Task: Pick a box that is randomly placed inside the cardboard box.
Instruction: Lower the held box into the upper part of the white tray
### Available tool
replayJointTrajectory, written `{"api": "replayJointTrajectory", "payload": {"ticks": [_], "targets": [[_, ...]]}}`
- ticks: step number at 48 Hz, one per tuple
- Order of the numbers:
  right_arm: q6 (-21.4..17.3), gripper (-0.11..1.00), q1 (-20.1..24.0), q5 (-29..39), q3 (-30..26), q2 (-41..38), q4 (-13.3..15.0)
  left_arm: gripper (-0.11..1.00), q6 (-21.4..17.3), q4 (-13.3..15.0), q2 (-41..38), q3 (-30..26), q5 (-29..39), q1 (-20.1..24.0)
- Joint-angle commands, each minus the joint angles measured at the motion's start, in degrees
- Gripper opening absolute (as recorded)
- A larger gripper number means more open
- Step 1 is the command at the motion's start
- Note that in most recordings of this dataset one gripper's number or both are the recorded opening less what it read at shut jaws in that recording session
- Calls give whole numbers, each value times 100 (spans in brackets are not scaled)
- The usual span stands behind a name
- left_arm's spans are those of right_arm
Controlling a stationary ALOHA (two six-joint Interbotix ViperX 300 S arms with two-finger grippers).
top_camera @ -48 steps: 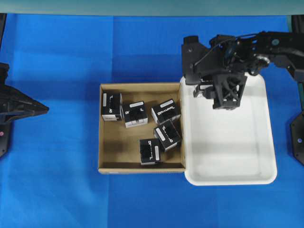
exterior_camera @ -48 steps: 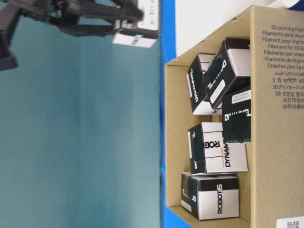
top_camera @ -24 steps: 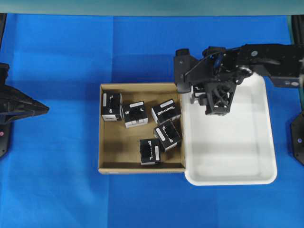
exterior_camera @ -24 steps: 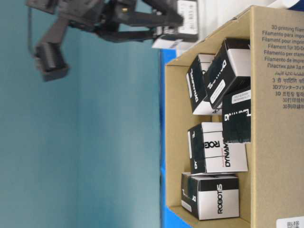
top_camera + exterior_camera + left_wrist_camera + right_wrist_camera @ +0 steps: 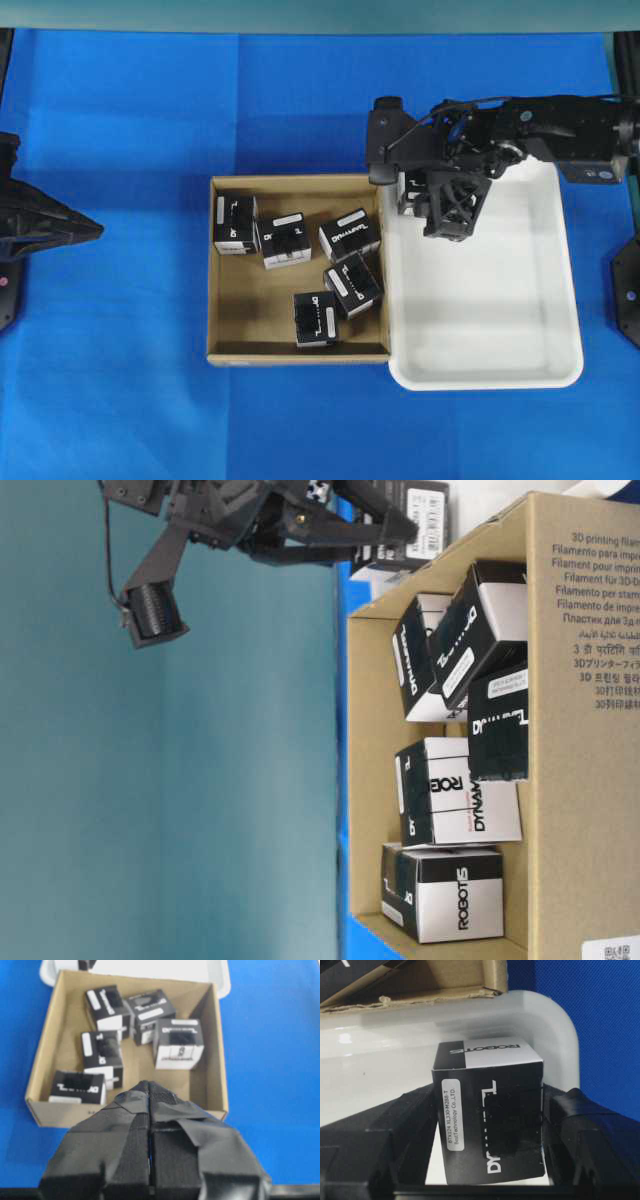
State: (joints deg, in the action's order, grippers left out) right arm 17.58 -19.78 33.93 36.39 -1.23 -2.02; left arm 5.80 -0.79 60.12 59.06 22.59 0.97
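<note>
We have one box (image 5: pixel 487 1115) pinched in the right pincer (image 5: pixel 413 190) — its black pads press on two opposite faces, label strip facing the wrist camera. It is in the corner of the white tray (image 5: pixel 540 375) that lies nearest the cardboard box (image 5: pixel 212 270) and the far edge of the tabletop (image 5: pixel 120 110). The carton sits down inside the tray's rim; we cannot tell whether its underside touches the tray floor yet.

The step in hand, as we judge it, is setting this carton down in the tray. To do it well, we lower straight and keep the carton level, clear of the tray's rounded corner wall and of the cardboard wall beside it, since catching either edge could tip it. We part the pads only once the bottom face rests flat, and lift straight up so they do not drag the carton.

Five cartons lie in the cardboard box, some tilted against each other — two in the corner nearest the tray look tightly packed.

The left pincer (image 5: pixel 149 1125) is pressed together on nothing, parked well apart near the tabletop's left edge.
</note>
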Motion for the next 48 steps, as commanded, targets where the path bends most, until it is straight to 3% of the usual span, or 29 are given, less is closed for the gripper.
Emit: {"api": "replayJointTrajectory", "payload": {"ticks": [1,39,48], "targets": [[0,66,9,-79,9,-9,-18,-7,9,-18,-53,-123,-53,9],[0,64,9,-220,123,-26,-9,-7,18,-18,-123,-105,-53,9],[-35,99,35,-387,123,-18,-9,-7,18,-18,-123,-105,-53,0]]}}
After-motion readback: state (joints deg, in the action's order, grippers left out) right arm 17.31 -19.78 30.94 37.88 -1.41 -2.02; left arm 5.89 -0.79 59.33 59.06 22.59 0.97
